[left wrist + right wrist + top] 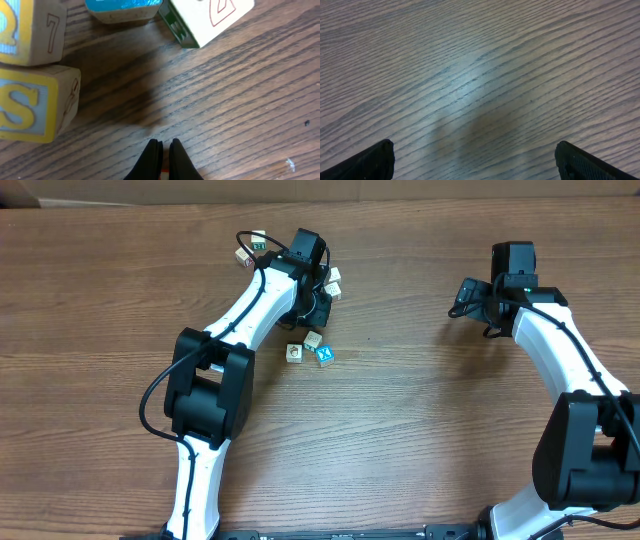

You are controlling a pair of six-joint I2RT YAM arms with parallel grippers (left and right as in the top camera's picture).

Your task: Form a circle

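Note:
A small cluster of letter cubes (311, 348) lies mid-table, one of them blue-faced (324, 356) and one white-faced (294, 352). My left gripper (312, 318) sits low over the wood just behind this cluster. In the left wrist view its jaws (163, 145) are shut on nothing, tips nearly touching the table. Ahead of them lie a yellow S cube (27, 106), a cube marked 7 (30, 30), a blue-topped cube (124, 7) and a white cube with a green side (210, 17). My right gripper (468, 296) hangs open at the right, over bare wood (475, 146).
More loose cubes lie around the left wrist: two at the back left (250, 249) and two just right of the arm (333, 282). The brown wood table (420, 420) stretches between the two arms. A cardboard edge runs along the far side.

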